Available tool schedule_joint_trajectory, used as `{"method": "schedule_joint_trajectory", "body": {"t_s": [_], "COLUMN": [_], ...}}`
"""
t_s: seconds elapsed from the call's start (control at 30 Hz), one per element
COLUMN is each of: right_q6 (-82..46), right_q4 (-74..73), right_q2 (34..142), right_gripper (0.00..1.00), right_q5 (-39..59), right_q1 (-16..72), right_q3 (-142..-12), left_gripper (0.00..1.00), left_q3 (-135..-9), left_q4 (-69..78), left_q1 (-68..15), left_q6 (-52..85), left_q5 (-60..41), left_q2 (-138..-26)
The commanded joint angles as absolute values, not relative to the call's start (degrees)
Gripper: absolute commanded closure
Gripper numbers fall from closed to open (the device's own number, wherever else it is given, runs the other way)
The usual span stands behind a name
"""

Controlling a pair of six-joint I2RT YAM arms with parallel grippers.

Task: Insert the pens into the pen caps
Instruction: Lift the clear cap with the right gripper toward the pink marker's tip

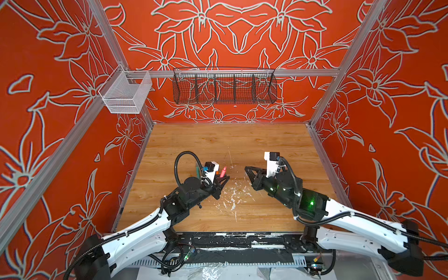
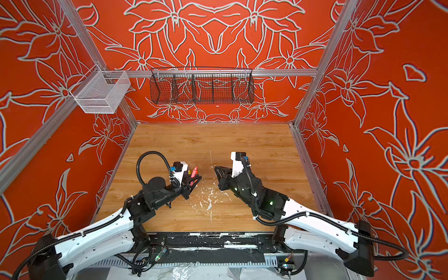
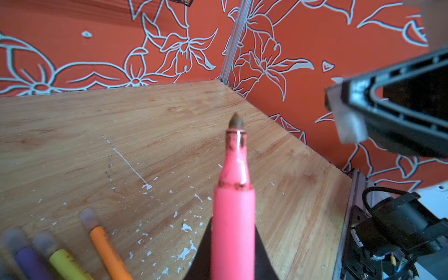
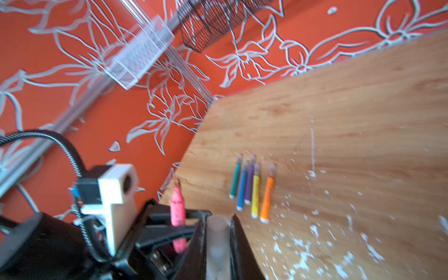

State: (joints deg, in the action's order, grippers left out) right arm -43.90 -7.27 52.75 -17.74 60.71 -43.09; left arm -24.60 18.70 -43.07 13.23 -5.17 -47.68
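My left gripper is shut on a pink pen, whose dark pointed tip sticks out uncapped; both top views show the pink pen above mid-table. My right gripper is shut on a clear pen cap. In both top views the right gripper faces the left gripper across a short gap. Green, blue, purple, yellow and orange pens lie side by side on the table, each with a greyish cap on.
White flecks of debris are scattered over the wooden table between the arms. A black wire basket hangs on the back rail and a white mesh basket on the left rail, well above the table.
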Motion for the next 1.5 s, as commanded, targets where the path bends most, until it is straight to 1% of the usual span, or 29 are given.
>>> {"method": "schedule_joint_trajectory", "body": {"t_s": [0.0, 0.1, 0.33, 0.87, 1.07, 1.47], "right_q6": [-43.9, -44.9, -45.5, -47.9, -48.8, -50.3], "right_q4": [-26.5, -34.7, -41.4, -42.6, -42.8, -44.1], "right_q2": [55.1, 58.4, 64.7, 69.4, 69.7, 70.9], "right_gripper": [1.0, 1.0, 1.0, 1.0, 1.0, 1.0], "right_q5": [-18.3, -18.0, -16.2, -14.4, -13.2, -11.8], "right_q1": [60.7, 60.6, 60.6, 60.6, 60.6, 60.6], "right_q3": [-39.1, -38.0, -39.9, -41.2, -40.3, -36.6], "left_gripper": [1.0, 1.0, 1.0, 1.0, 1.0, 1.0], "left_q3": [-24.1, -24.5, -24.4, -24.3, -24.3, -23.8], "left_q4": [23.4, 23.3, 23.3, 23.0, 22.9, 23.9], "left_q1": [-43.2, -43.2, -43.2, -43.2, -43.2, -43.2], "left_q6": [12.3, 12.4, 12.5, 12.5, 12.9, 13.9], "left_q5": [-9.6, -10.9, -10.7, -9.5, -8.7, -10.4], "left_q2": [-47.7, -48.2, -47.9, -47.6, -47.5, -46.5]}}
